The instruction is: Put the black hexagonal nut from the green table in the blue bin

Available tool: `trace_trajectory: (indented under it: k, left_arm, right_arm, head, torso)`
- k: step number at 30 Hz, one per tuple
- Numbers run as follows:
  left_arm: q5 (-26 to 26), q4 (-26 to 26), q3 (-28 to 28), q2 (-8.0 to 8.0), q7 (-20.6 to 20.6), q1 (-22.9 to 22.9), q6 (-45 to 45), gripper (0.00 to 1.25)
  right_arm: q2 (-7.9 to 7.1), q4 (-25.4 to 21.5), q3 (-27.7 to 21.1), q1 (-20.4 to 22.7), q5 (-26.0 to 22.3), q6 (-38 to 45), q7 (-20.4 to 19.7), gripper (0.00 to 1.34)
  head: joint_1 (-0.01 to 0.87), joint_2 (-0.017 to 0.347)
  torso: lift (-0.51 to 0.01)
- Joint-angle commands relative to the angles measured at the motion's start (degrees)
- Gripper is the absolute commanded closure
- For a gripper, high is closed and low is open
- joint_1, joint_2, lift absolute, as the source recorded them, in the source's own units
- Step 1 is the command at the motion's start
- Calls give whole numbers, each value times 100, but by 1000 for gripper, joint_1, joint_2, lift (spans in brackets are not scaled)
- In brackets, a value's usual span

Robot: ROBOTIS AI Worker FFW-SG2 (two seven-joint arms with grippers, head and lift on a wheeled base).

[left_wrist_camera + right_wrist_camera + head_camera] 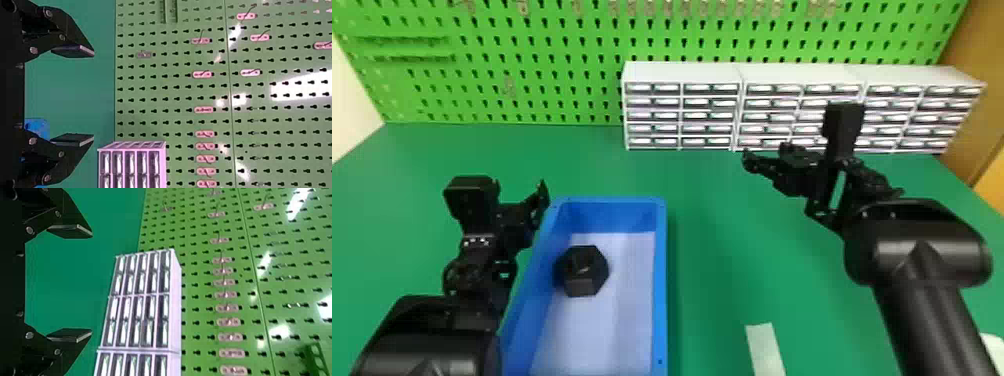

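The black hexagonal nut (582, 271) lies on the pale floor of the blue bin (660, 280), close to the bin's left wall. Just beyond the bin's far left corner is my left gripper (521, 194), above the table and apart from the nut. In the left wrist view my left gripper (93, 95) is open, with nothing held. My right gripper (766, 152) stands well to the right of the bin, in front of the drawer units. The right wrist view shows my right gripper (91, 283) open, also holding nothing.
White drawer units (682, 72) stand at the back of the green table (712, 210), against a green pegboard (557, 65). A pale strip (765, 347) lies on the table to the right of the bin. A white object (994, 347) sits at the lower right edge.
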Motion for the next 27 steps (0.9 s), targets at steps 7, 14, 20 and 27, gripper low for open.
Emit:
trace_trajectory:
  k: [7,14,20,27]
  left_arm:
    - [1,-23,-20,-8,0,0,0,486]
    - [18,-23,-47,-8,0,-9,0,486]
    - [71,-23,-91,-8,0,-9,0,486]
    - [133,-32,-126,-8,0,-9,0,486]
  right_arm:
    - [126,-15,-86,517,-242,-997,-582,389]
    - [179,-32,-113,755,-57,-1559,-864,389]
    - [302,-50,-183,957,118,-2016,-1119,389]
    - [325,-50,-183,1053,329,-2262,-1224,389]
  head:
    - [686,51]
    - [686,51]
    - [686,51]
    - [686,51]
  torso:
    - [-96]
    - [-96]
    - [-96]
    - [-96]
